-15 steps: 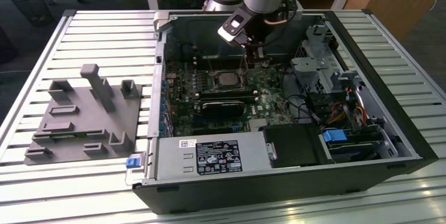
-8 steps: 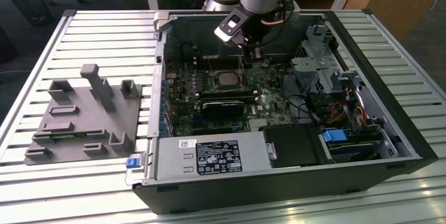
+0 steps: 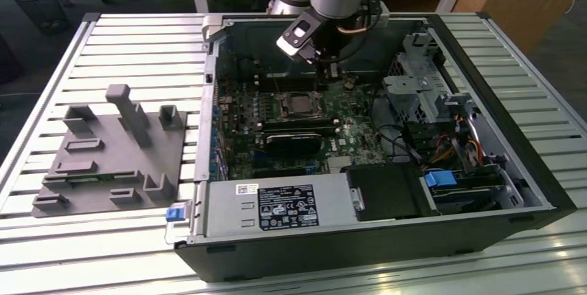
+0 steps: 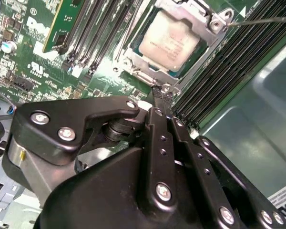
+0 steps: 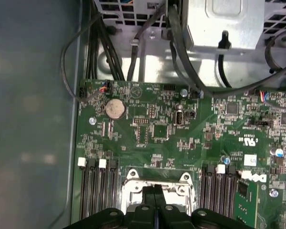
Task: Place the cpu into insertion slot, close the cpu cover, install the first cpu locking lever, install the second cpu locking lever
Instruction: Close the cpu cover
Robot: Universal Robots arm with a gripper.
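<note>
**Gripper shut at the socket's edge, chip seated under its cover**

I have the gripper [image 4: 157, 93] with its black, bolted fingers pressed together and nothing between them. Its tip is low over the board, just beside the far edge of the insertion slot [image 3: 298, 104]. This is in the far half of the open computer case [image 3: 541, 171] on the slatted bench [image 3: 137, 40]. The cpu [image 4: 169, 40] lies flat in the slot. The cpu cover [image 4: 138, 71] is down around it, and the chip's pale top shows through the window.

I judge the work to be at the levers. A thin wire locking lever [image 4: 262, 20] runs out from the cover's corner over the memory slots [image 4: 238, 62]; I cannot tell whether it is latched. For this step I would use the closed tip as one blunt finger. It should bear on the wire alone and travel slowly, so it does not skid onto the board. The wire looks round and springy, so I expect it to slip easily.

The chip's top is matt silver-grey. The cover is thin, bright stamped metal with round screw heads at its corners. The motherboard [image 5: 157, 129] is glossy green and crowded with small parts. A grey moulded fixture [image 3: 110, 157] sits on the bench at the exterior view's left.
</note>
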